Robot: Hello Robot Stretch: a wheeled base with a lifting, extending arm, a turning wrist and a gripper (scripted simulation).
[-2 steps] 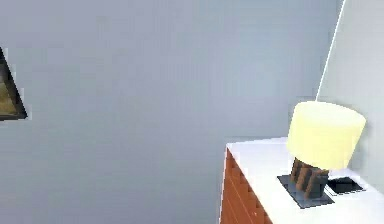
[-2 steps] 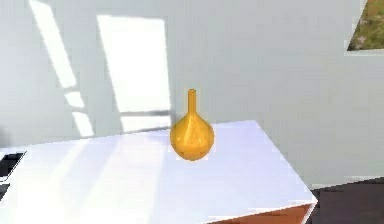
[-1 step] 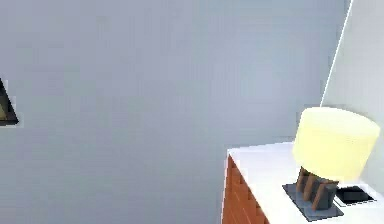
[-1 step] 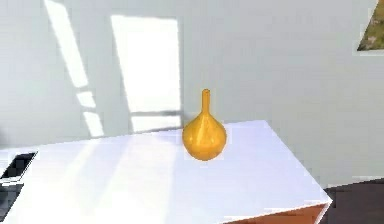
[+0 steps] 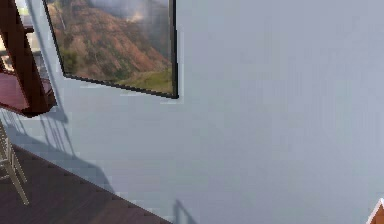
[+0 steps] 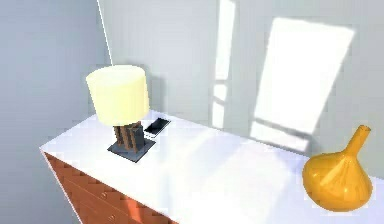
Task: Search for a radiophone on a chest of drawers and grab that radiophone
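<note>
Noted dark flat thing (image 6: 156,127), likely the radiophone, just beside lamp (image 6: 120,105) on chest of drawers (image 6: 220,160). A reach could topple lamp. State of hand, and bearings from it: couldn't tell.

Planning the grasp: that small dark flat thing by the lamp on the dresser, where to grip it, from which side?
Likely from above, jaws across the long edges of the dark flat thing: it lies flat on the white dresser top, leaving no tall side. Approach from the arm side view's right, since the lamp stands close on its left.
</note>
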